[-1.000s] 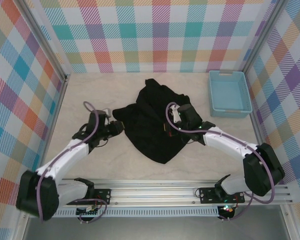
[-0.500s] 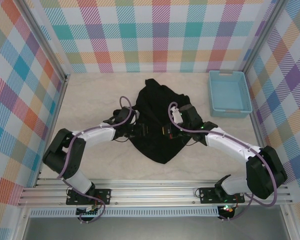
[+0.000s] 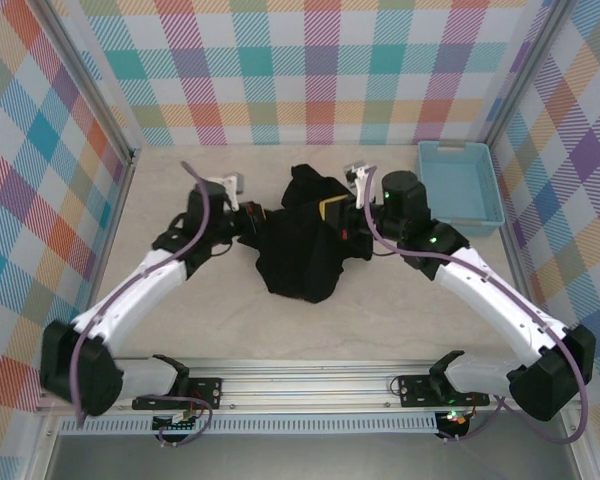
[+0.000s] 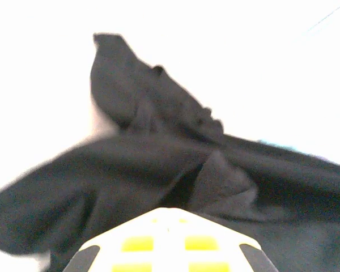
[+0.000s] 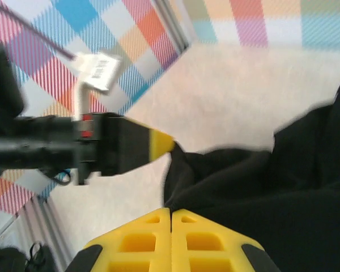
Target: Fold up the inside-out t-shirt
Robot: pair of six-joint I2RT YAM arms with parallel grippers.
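— How does the t-shirt (image 3: 302, 258) look?
— Plain black, soft, and badly crumpled. It sags in a bunched band between the two grippers, with deep folds. Its lower part trails onto the table (image 3: 180, 330). The left wrist view shows it washed out to dark grey.

— Where is it?
— Mid-table, between the arms, well apart from the light-blue basket (image 3: 460, 226) in the far right corner.

— And the hands?
— The left gripper (image 3: 254, 222) has its yellow-tipped fingers pressed together on the shirt's left edge. The right wrist view shows that tip biting the cloth. The right gripper (image 3: 340, 212) also has its fingers squeezed tight, pinching cloth at the shirt's upper right.

— Any writing?
— There is a small white tag (image 5: 98, 71) on the left arm's cable with barcode-like lines. It is too blurred to read.

— The surface and the room?
— The table is pale beige and faintly mottled. Pastel plaid walls (image 3: 310, 60) in pink, teal, orange and purple close three sides. An aluminium rail (image 3: 310, 385) carries the arm bases along the near edge.
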